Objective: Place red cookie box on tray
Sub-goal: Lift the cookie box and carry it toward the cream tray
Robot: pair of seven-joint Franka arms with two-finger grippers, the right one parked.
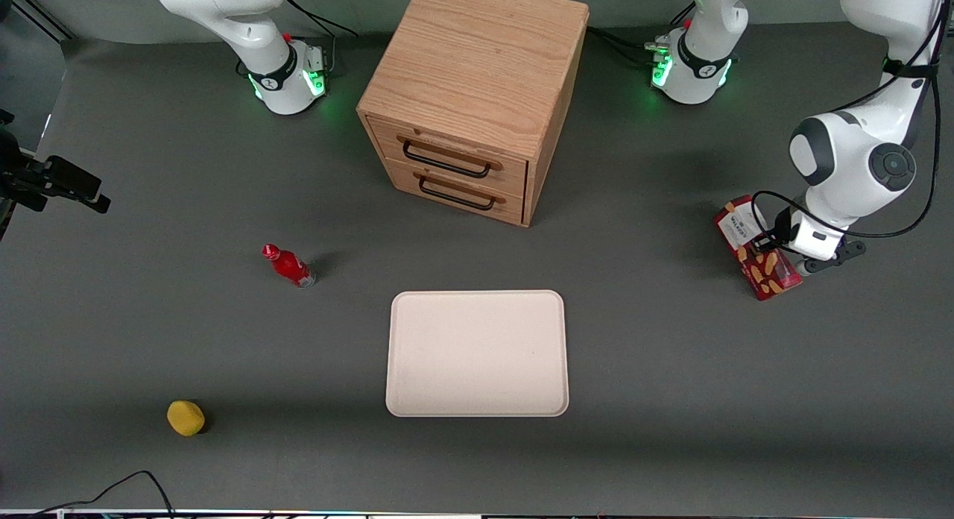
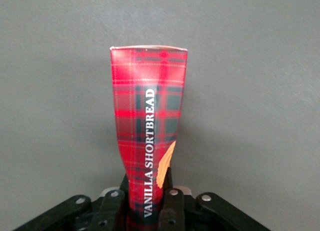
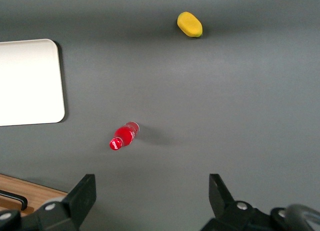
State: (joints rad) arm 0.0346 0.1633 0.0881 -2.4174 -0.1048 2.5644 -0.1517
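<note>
A wooden cabinet [image 1: 477,94] with two drawers stands on the grey table [image 1: 149,318], its black handles facing the front camera. Nearer that camera lies the tray [image 1: 477,353], flat and bare. The red cookie box [image 1: 756,247] is at the working arm's end of the table, well apart from the tray. The gripper [image 1: 775,244] is clamped on the box's broad faces, its jaws clenched on the cardboard. In the wrist view the box [image 2: 149,136] reads "VANILLA SHORTBREAD" in white letters running along its length — the tartan side face faces the wrist camera. From the front, its long axis runs slantwise, white label end farther from the camera, cookie pictures nearer. A small red bottle [image 1: 288,265] lies toward the parked arm's end; a yellow lump [image 1: 185,417] sits nearer the camera — both well apart from the tray.
</note>
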